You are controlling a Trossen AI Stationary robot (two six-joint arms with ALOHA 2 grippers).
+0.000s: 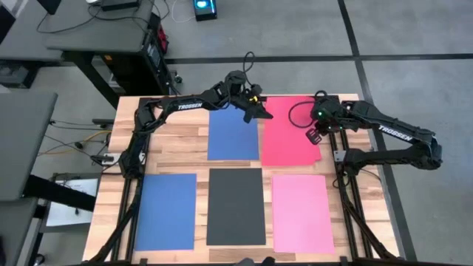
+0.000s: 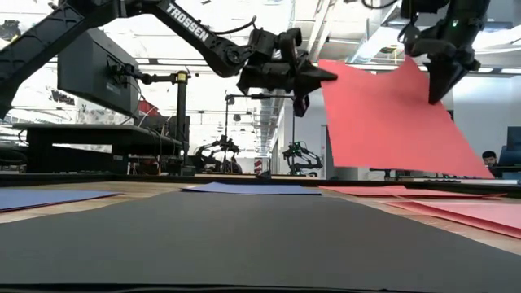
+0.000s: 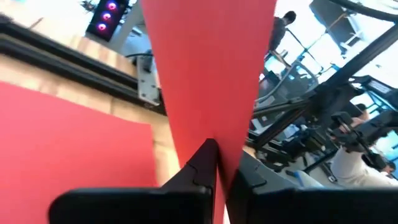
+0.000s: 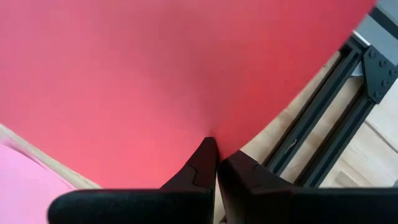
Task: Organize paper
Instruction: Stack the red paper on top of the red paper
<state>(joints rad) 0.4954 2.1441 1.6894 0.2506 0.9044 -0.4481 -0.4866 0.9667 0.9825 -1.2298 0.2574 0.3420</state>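
A red sheet point(image 2: 383, 122) hangs tilted in the air over the table's far right, held between both grippers. My left gripper point(image 2: 319, 76) is shut at its far left corner and my right gripper point(image 2: 438, 81) is shut at its right edge. A second red sheet point(image 3: 62, 143) lies flat on the table beneath it. Flat on the wood lie a blue sheet point(image 1: 233, 133) at the far middle, another blue sheet point(image 1: 166, 210) near left, a black sheet point(image 1: 236, 207) near middle and a pink sheet point(image 1: 301, 213) near right. My left gripper pinches the red sheet's corner point(image 3: 214, 134) between its two fingers, coming level from the table's left. The sheet stands on edge in the hold and runs away from the fingers toward the right arm. My right gripper pinches the sheet's right edge point(image 4: 211, 130) between its two fingers, from above and pointing down. The sheet slopes down below the fingers, bowed a little; whether its lower edge point(image 2: 407, 172) touches the table I cannot tell.
Black frame rails point(image 4: 323, 118) run along the table's right side, close to the right gripper. Bare wood point(image 1: 185, 144) shows left of the far blue sheet. Beyond the far edge stand other tables, a lit device point(image 1: 205, 7) and, in the room, a person point(image 3: 286, 25).
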